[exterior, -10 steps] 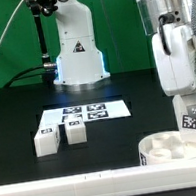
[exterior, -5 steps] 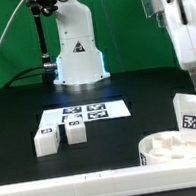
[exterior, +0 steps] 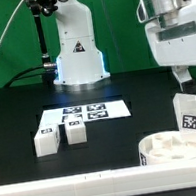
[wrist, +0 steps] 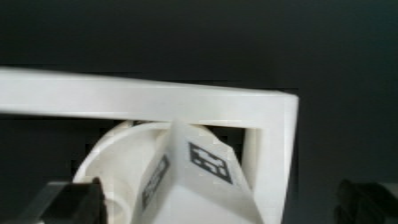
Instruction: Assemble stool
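Observation:
The round white stool seat lies at the front on the exterior view's right. One white tagged leg stands upright on it. My gripper hangs just above that leg, open and empty. Two more white legs lie on the black table at the exterior view's left. In the wrist view the standing leg and the seat show between my dark fingers, with the gripper spread wide and not touching the leg.
The marker board lies flat behind the two loose legs. The robot base stands at the back. A long white border rail runs along the front edge; it also shows in the wrist view.
My gripper was around the leg on the seat a second ago. It has let go and risen clear. The leg stays standing on the seat.

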You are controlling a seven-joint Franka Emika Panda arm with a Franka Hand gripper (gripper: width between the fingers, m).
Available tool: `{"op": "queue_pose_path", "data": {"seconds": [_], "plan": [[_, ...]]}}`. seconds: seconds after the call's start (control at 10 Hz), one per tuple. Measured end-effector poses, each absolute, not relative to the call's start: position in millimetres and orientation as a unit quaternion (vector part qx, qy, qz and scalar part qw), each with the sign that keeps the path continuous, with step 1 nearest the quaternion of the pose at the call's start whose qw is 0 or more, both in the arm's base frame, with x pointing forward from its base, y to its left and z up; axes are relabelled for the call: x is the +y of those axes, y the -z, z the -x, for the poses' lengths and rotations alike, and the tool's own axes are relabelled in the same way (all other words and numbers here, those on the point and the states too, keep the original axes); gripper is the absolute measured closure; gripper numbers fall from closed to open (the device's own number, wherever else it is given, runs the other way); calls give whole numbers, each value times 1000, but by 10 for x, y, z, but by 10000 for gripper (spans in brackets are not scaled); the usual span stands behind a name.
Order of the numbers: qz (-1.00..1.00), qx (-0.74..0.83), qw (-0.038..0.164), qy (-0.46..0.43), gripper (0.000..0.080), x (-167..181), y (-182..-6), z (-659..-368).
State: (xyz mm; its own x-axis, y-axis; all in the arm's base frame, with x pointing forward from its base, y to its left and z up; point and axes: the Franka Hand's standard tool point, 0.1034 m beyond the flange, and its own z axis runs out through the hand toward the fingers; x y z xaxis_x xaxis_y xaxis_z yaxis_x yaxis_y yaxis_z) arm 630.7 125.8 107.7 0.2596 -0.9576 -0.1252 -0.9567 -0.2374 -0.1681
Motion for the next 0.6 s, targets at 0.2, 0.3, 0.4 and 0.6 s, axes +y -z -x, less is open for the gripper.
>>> {"op": "queue_pose_path", "data": {"seconds": [0.2,0.3,0.4,0.6], "plan": [[855,509,98,15,151,1265,-1114,-6306],[883,460,92,21,151,1292,-1143,-6312],[899,428,92,26,151,1283,-1151,-6325],[920,380,89,31,151,1270,-1138,-6322]]}}
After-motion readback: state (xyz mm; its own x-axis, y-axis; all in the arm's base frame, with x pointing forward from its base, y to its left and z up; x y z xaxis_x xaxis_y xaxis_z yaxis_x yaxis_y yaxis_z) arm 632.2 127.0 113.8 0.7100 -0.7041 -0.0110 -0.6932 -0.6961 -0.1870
